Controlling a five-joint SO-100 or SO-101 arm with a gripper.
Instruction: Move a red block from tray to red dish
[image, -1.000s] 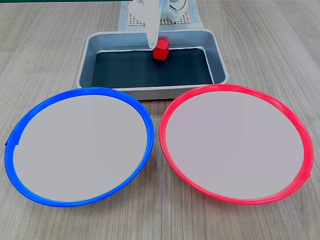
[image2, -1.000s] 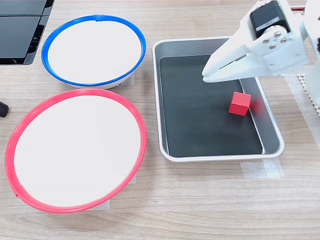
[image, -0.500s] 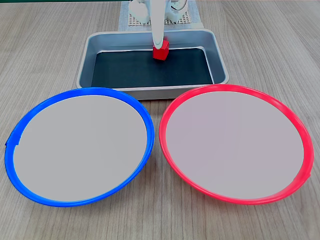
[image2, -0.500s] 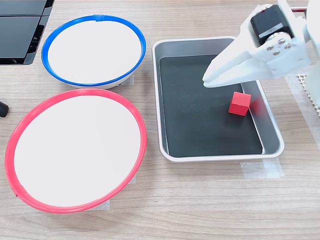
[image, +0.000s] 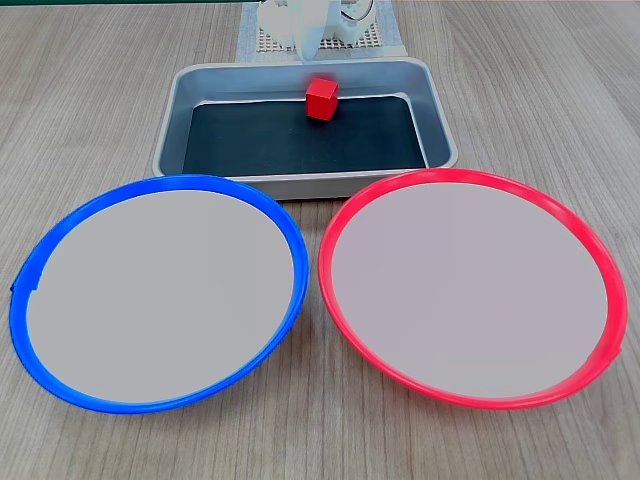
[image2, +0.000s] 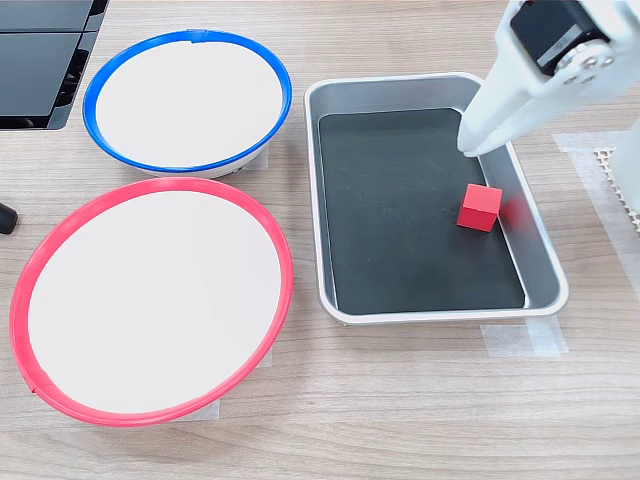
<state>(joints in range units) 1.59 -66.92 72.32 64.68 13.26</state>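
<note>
Red is the colour of the small cube to be moved: the red block (image2: 480, 207) rests on the dark bottom of the tray (image2: 335, 310), near the wall on the second exterior view's right, and is touched by nothing. In the first exterior view it is seen near the tray's far wall. The gripper (image2: 470, 148) is seen in the second exterior view hanging over the tray, its white tips above and a little toward that picture's top from the block, apart from it. Whether the jaws are spread or pressed together cannot be told; only a single narrow white tip is shown.

The step in hand is judged to be the approach to the grasp, with nothing yet lifted. For it to be done well, the jaws would need to be spread wider than the cube, centred over it and squared to two of its flat faces, since the block sits slightly turned against the tray's walls. Care is called for at the near wall, where one jaw could catch the metal or nudge the cube away. Once pinched, the block should be raised clear of the raised rim before being carried to the red dish (image2: 30, 270), which lies empty on the counter (image2: 400, 420) beside the blue-rimmed plate (image2: 95, 90)
</note>
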